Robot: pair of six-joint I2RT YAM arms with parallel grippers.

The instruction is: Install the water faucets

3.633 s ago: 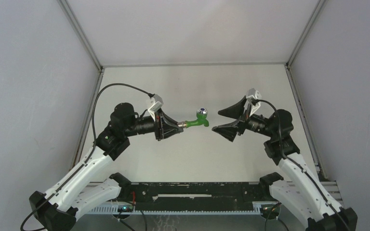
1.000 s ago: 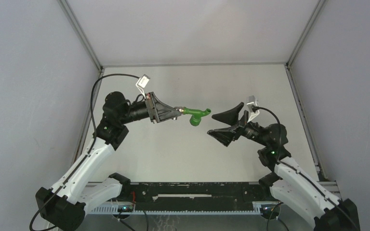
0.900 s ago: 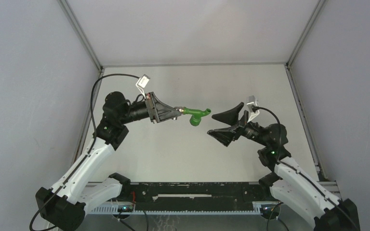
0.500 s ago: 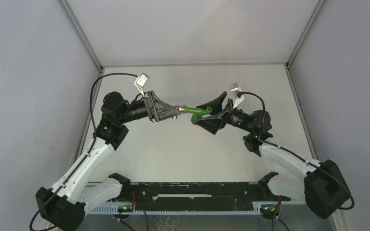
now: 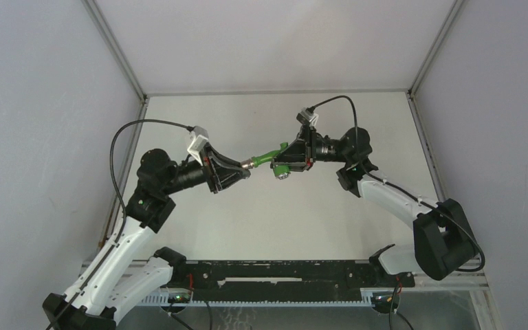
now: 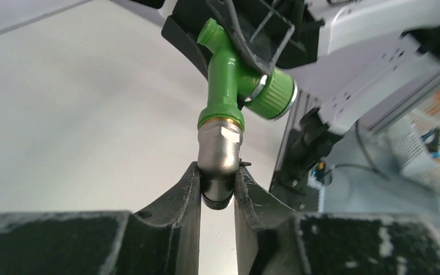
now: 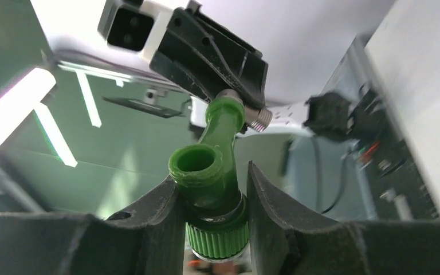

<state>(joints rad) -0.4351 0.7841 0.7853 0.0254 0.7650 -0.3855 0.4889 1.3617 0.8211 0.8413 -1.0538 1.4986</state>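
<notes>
Between the fingers of my left gripper (image 6: 216, 179), the grey fitting (image 6: 220, 146) is clamped by its dark threaded end; this grip is closed on it. The green tap (image 6: 224, 74) stands on the fitting's other end, pointing away from my left wrist. My right gripper (image 7: 212, 177), on the right of the tap, is closed on the tap body, one finger touching each side. The knob (image 7: 215, 243) sticks out past those fingers, away from the right wrist camera; the spout (image 7: 196, 161) mouth faces the right wrist camera. Both grippers face each other, tips close, holding the joined pair in the air above the table (image 5: 275, 227), near its middle.
</notes>
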